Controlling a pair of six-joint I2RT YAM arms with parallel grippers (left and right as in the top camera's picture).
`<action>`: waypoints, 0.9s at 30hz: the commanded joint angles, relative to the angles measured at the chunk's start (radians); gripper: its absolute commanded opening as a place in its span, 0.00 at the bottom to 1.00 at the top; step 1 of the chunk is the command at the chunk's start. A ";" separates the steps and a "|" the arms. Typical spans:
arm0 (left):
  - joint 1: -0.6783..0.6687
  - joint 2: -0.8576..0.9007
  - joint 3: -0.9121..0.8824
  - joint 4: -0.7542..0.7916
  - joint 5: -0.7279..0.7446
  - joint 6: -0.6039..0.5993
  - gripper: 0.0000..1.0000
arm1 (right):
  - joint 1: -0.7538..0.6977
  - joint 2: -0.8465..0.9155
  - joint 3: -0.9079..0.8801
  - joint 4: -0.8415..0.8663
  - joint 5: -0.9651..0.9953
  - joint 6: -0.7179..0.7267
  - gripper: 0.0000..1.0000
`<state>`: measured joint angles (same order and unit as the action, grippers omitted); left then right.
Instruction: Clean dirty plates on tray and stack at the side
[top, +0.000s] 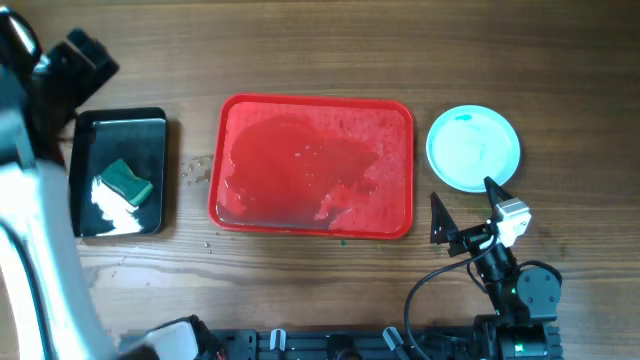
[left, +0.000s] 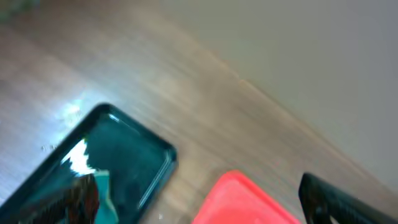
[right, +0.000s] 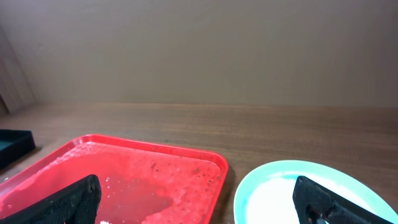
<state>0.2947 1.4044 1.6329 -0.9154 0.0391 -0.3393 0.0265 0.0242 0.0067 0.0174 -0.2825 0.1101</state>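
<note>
- The counter (top: 300, 50) is brown wood with a long grain. In both wrist views a plain beige wall (right: 199, 50) rises straight behind its far edge.
- The wood is bare along the far edge. A scatter of small drops or crumbs (top: 196, 170) marks it left of the middle, between the 2 trays.
- The red tray (top: 400, 225) lies in the middle of the counter, long side parallel to the near edge. It carries no plate, only a wet film and pale foam on its floor.
- 1 round plate (top: 473, 150) sits on the wood just beside the red tray's right end, toward the far right corner and clear of the rim. It is pale aqua with a whiter centre and a faint teal trace near its far side. I cannot tell whether more plates lie under it.
- The black tray (top: 150, 120) lies near the left edge, well apart from the red one. It holds a green sponge (top: 127, 183) and a patch of white foam (top: 112, 212).
- The right gripper (top: 460, 187) hovers at the plate's near rim, fingers spread wide and holding nothing.
- The left gripper (left: 199, 180) is over the wood just beyond the black tray's far end. That view is blurred, but its 2 dark fingers (left: 336, 199) stand far apart with nothing between them.
- A black rail (top: 300, 345) runs along the near edge, and the right arm's base stands at the near right corner.
</note>
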 joint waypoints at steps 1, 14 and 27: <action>-0.104 -0.337 -0.379 0.304 0.001 0.171 1.00 | -0.003 0.000 -0.002 0.004 0.014 -0.003 1.00; -0.234 -1.176 -1.523 1.036 -0.056 0.199 1.00 | -0.003 0.000 -0.002 0.004 0.014 -0.003 1.00; -0.265 -1.402 -1.627 0.849 -0.110 0.205 1.00 | -0.003 0.000 -0.002 0.004 0.014 -0.002 1.00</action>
<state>0.0345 0.0139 0.0078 -0.0650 -0.0525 -0.1539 0.0265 0.0288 0.0063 0.0189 -0.2790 0.1101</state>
